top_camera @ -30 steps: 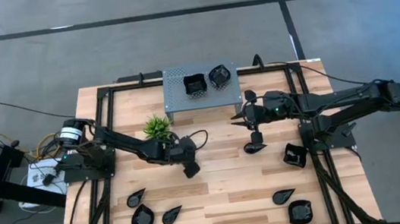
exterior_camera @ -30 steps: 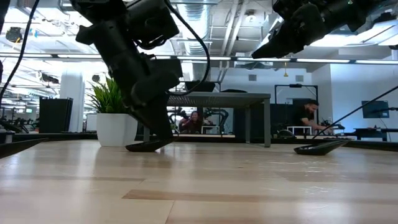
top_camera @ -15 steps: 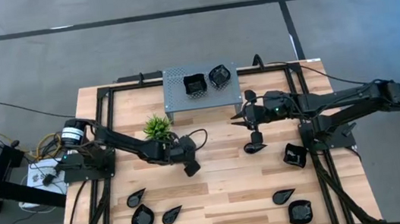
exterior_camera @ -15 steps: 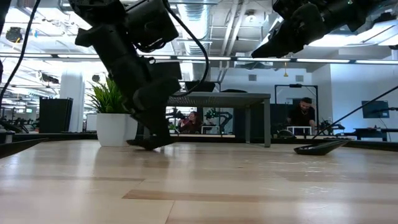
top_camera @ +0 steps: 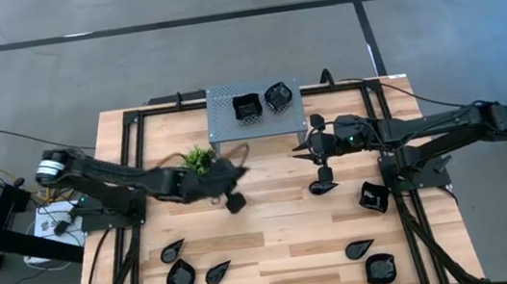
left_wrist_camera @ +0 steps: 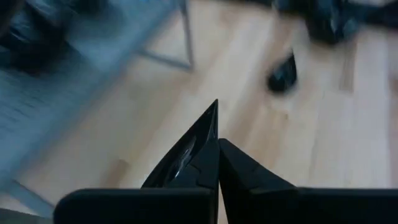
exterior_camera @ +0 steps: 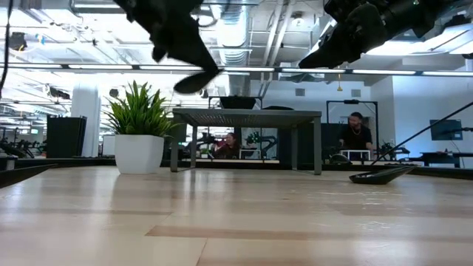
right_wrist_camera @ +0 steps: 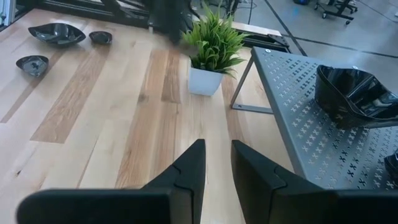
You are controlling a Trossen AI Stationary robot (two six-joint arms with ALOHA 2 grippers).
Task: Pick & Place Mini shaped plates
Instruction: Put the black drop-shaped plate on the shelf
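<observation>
A second ago the left pincer [top_camera: 235, 201] stood low over a small black dish lying flat on the wooden surface [top_camera: 283, 226], its fingers apart; now they have shut on that leaf-shaped mini plate [exterior_camera: 198, 79], and in the low view the plate hangs well clear of the wood, tilted, up at about the level of the top of the grey perforated stand [top_camera: 256, 122]. The left wrist view agrees: the two dark fingers meet with a thin glossy edge pinched between them. By my reading the pick is done and the carry has begun, most likely toward the stand, where two squarish mini plates [top_camera: 261, 103] already sit. The left arm has swung, its elbow now lying low and stretched along the left side of the surface, the pincer just beside the small green plant [top_camera: 198, 157] and in front of the stand's near-left leg; the blur there says it is moving fast. The right pincer [top_camera: 321, 158] has not stirred: it hangs above the surface to the right of the stand, fingers a little apart and empty in its wrist view, with another black dish [top_camera: 319, 188] lying near below it. The remaining mini plates lie toward the front edge: three at the left [top_camera: 191, 266] and three at the right [top_camera: 373, 234].
</observation>
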